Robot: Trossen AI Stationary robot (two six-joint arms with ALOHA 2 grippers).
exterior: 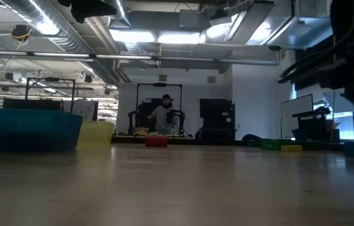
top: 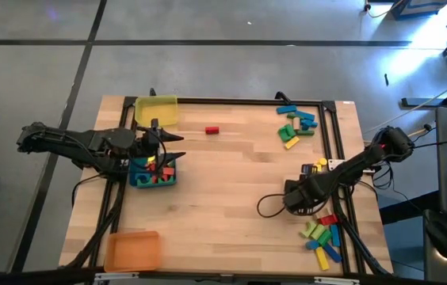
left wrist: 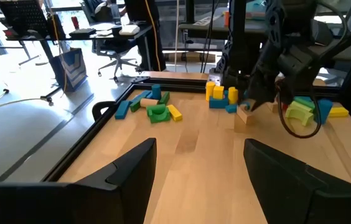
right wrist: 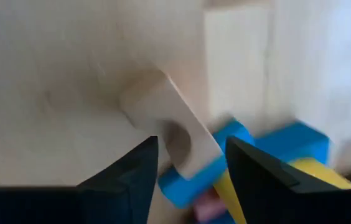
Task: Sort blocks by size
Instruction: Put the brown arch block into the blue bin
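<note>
At the right-hand side of the tabletop [top: 231,182], a pale wood-coloured block [right wrist: 163,115] with a curved notch is seen directly ahead of the right end effector [right wrist: 191,155]. One end of this block rests on a blue block [right wrist: 175,182], beside which a yellow block [right wrist: 312,171] is noted. Whether the right end effector is grasping the pale block or merely bracketing it cannot be told.

Three loose groups of blocks are recorded:
- a near-right cluster [top: 322,236] of green, blue, yellow and red pieces, just beside the right end effector;
- a far-right cluster [top: 296,125] of blue, green and yellow pieces;
- a few yellow and blue pieces [top: 316,168] between those two clusters.

A single red block [top: 212,130] lies apart from the rest, towards the far middle of the tabletop.

Further blocks, red, green and yellow among them [top: 158,171], are held in a blue tray [top: 136,180] on the left side. The left end effector [top: 174,147] is positioned above this tray, released, with nothing between its fingers [left wrist: 132,168].

A yellow tray [top: 156,111] stands at the far left and an orange tray [top: 132,249] at the near left.

A person [exterior: 164,116] is visible in the room behind.
</note>
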